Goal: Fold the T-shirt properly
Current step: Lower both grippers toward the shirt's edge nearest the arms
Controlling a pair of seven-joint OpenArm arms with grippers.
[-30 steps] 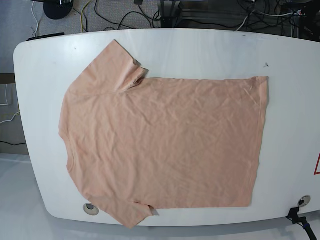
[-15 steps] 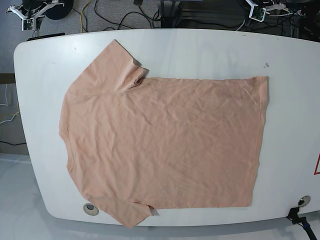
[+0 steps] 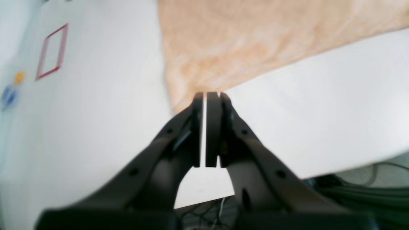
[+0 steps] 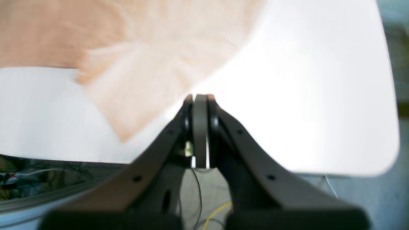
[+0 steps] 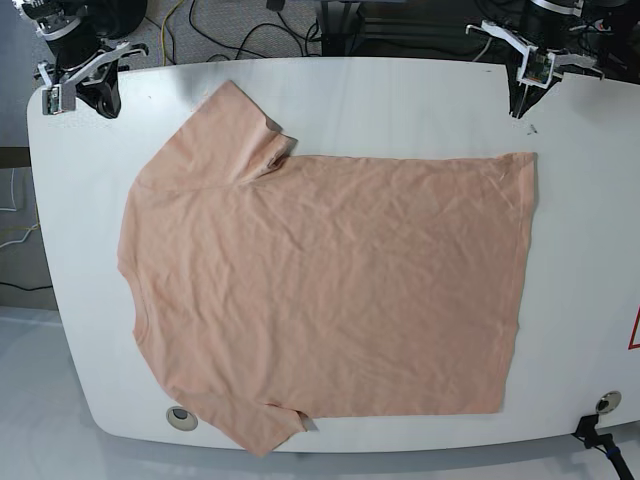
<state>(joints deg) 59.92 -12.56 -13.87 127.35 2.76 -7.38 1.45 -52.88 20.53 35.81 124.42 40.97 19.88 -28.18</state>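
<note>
Cables clutter the floor behind my white table [image 5: 420, 100]. Both arms have just come into view: my left hand [image 5: 516, 108] and right hand [image 5: 105, 103], both closed and empty, hang over the far edge. Between them, the T-shirt [image 5: 330, 290] lies flat, unfolded; folding hasn't begun.

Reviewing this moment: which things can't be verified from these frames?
- T-shirt underside and any print: hidden in the base view, face-down on the table.
- Left pincer height above the shirt corner: left wrist view blurred.
- Right pincer clearance from the sleeve: right wrist view blurred, overexposed.
- Both arms: cut off by the base view's top edge.
</note>
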